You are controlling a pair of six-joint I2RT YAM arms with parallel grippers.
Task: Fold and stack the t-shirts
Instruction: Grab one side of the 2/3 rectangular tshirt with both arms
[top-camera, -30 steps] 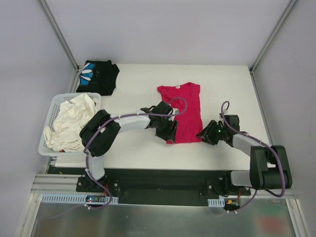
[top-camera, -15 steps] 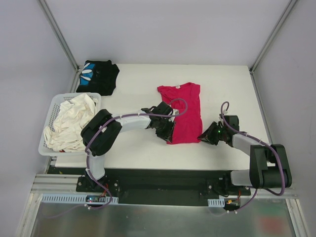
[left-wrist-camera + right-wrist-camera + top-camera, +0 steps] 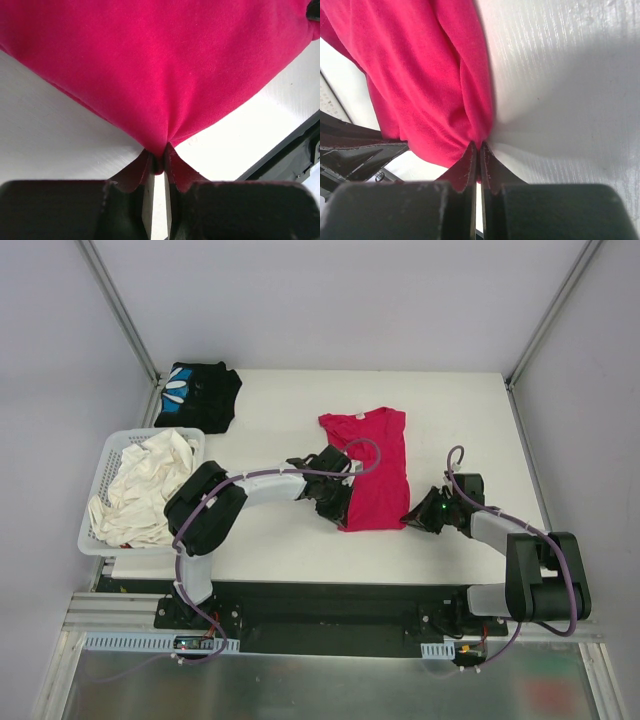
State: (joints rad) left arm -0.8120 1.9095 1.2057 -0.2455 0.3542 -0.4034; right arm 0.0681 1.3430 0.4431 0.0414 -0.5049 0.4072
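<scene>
A red t-shirt [image 3: 372, 465] lies flat on the white table, folded narrow, neck at the far end. My left gripper [image 3: 343, 512] is shut on its near left hem corner; the wrist view shows red cloth [image 3: 165, 75] pinched between the fingertips [image 3: 172, 160]. My right gripper [image 3: 412, 517] is shut on the near right hem corner, the cloth [image 3: 435, 85] bunching into the closed jaws. A folded black t-shirt [image 3: 198, 396] lies at the far left corner.
A white laundry basket [image 3: 96, 510] with cream-coloured garments [image 3: 140, 485] stands at the left edge of the table [image 3: 460, 420]. Metal frame posts rise at the far corners.
Both grippers have closed on the shirt's near hem; neither gripper moved from its place. The shirt itself has barely moved.
</scene>
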